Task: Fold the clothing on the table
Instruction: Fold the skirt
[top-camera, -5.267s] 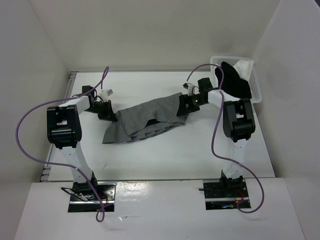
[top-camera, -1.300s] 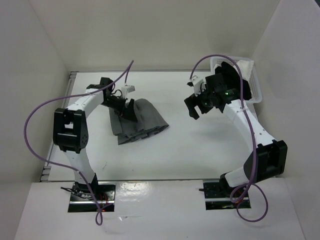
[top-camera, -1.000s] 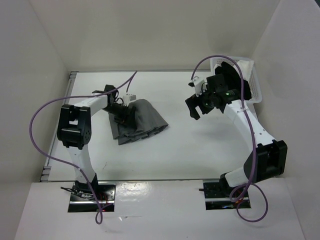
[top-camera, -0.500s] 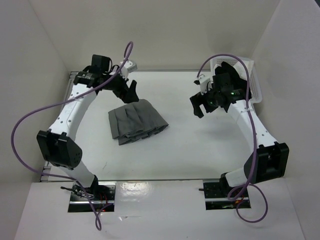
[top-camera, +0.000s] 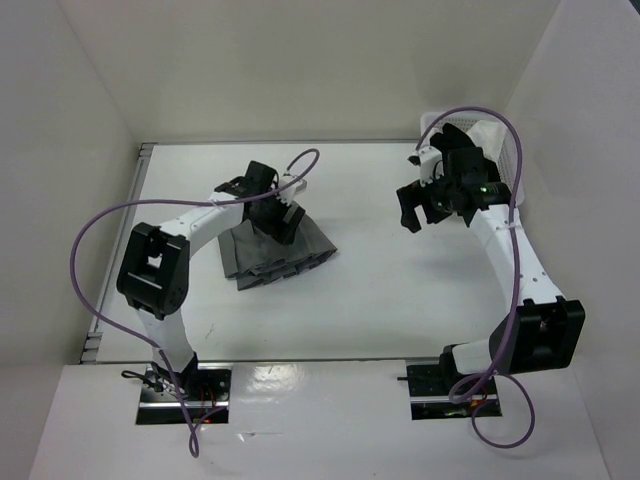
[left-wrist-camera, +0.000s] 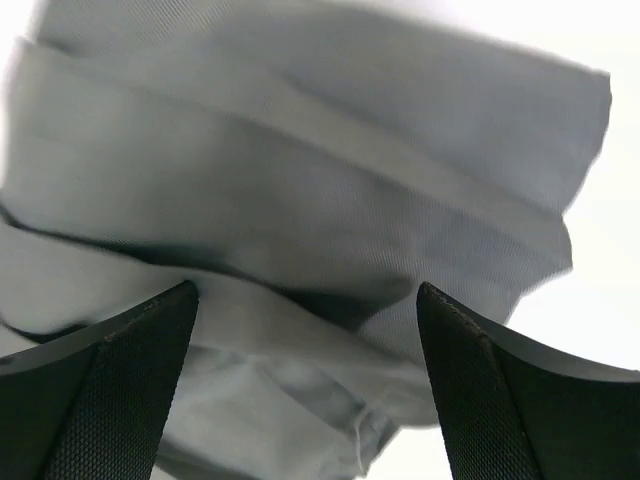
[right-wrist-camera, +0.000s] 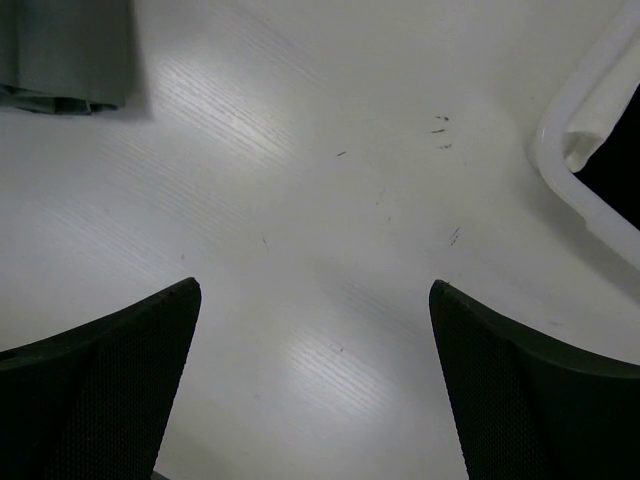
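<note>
- Currently spread wide at the left gripper (left-wrist-camera: 305, 292), nothing held, hovering low over the clothing (top-camera: 270, 258).
- Likewise wide and empty at the right gripper (right-wrist-camera: 312, 288), well to the right of the clothing, over bare table (top-camera: 400, 290).
- Lying as a compact layered bundle, flat on the table.
- Probably light, limp and a bit slippery; likely to sag and unfold if lifted by one layer.
- Best pinched through all layers at a folded edge.
- Nothing in the way near the clothing; only a mesh basket (top-camera: 516, 178) far to its right.

Plain white walls (top-camera: 300, 70) enclose the evenly lit space
</note>
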